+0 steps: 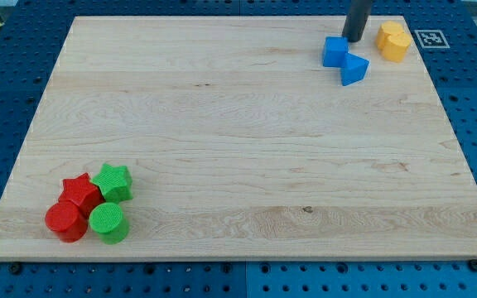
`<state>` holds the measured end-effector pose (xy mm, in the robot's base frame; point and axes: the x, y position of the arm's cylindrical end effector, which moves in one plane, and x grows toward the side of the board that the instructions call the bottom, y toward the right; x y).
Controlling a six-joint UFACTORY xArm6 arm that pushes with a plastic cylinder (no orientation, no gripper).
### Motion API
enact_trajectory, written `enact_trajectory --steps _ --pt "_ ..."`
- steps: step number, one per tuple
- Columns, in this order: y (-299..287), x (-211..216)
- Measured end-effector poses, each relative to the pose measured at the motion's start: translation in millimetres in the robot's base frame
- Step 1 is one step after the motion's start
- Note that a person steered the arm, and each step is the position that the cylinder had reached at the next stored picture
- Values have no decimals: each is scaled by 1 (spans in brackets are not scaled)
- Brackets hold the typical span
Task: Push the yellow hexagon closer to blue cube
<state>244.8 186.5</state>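
Camera view. The wooden worktop fills most of the frame. The dark rod enters at the upper right of the frame, and the tip rests at the worktop's far edge, just above the blue cube and apparently touching or nearly touching its top edge. There is no end effector: the arm ends in a plain rod with nothing to open, close or hold.

The yellow hexagon lies in the upper right corner of the worktop, to the right of the tip and close to it but apart. The blue cube lies to the tip's lower left. A second blue block, wedge-like in outline, touches the cube at its lower right.

Step in hand, as a judgement: positioning. The tip stands between the hexagon and the cube, which is the wrong side for a push. The next move calls for taking the tip around to the hexagon's right side, then pushing leftward.

Obstructions: the hexagon is near the worktop's right and top edges, leaving little room behind it. The second blue block may be disturbed.

Elsewhere: a red star, green star, red cylinder and green cylinder cluster at lower left, well apart.
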Motion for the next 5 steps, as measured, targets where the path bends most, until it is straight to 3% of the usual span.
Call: enact_trajectory --steps 1,2,3,5 --pt "-21 25" --pt "-22 80" --pt "-24 93" --pt "-85 5"
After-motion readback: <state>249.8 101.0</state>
